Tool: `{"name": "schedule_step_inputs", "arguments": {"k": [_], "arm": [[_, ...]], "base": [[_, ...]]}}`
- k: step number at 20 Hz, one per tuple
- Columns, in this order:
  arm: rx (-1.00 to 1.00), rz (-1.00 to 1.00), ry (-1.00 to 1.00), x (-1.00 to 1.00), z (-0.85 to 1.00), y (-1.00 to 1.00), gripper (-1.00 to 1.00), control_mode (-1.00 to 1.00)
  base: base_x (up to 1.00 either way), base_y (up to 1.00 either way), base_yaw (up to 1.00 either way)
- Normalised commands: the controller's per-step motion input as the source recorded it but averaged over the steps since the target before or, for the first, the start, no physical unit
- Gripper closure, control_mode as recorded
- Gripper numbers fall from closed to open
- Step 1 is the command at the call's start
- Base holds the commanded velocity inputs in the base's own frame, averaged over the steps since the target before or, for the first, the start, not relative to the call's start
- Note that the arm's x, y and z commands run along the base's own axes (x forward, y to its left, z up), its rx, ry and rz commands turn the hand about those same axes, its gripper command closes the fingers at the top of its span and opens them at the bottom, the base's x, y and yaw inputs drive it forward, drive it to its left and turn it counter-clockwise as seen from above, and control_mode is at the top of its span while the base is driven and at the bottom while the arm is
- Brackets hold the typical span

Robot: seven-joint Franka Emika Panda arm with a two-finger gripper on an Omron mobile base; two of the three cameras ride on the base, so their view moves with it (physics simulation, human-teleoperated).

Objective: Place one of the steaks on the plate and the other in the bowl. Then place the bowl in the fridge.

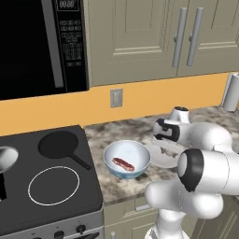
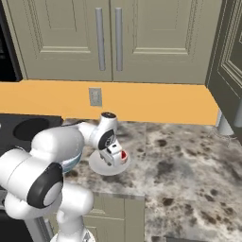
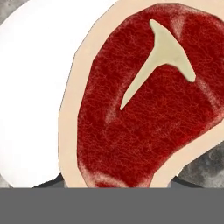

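Note:
One steak (image 1: 123,164) lies inside the white bowl (image 1: 127,158) on the counter next to the stove. The other steak (image 3: 144,105) is seen from very close in the hand view, resting over the white plate (image 3: 30,96), with its right edge reaching past the rim above the counter. My gripper (image 3: 116,183) is down at the plate (image 2: 101,166), and a dark fingertip (image 3: 50,183) sits against each side of this steak (image 2: 124,155). It appears shut on the steak. My arm hides most of the plate (image 1: 158,159) in the left base view.
A black stove (image 1: 46,186) with a dark frying pan (image 1: 58,144) stands left of the bowl. A microwave (image 1: 42,42) and cabinets hang above. A paper towel roll (image 1: 230,92) stands at the far right. A cabinet door (image 2: 227,61) edges the right base view.

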Motion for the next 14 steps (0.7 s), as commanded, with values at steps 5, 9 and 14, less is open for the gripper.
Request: {"name": "schedule_step_inputs", "arguments": {"k": [5, 9, 14], "arm": [[0.0, 0.02, 0.06, 0.01, -0.26, 0.0, 1.0, -1.0], [0.0, 0.06, 0.02, 0.12, -0.19, 0.0, 1.0, -1.0], [0.02, 0.06, 0.04, 0.11, -0.27, 0.0, 1.0, -1.0]], "base": [[0.0, 0.0, 0.0], [0.0, 0.0, 0.0], [0.0, 0.0, 0.0]]}}
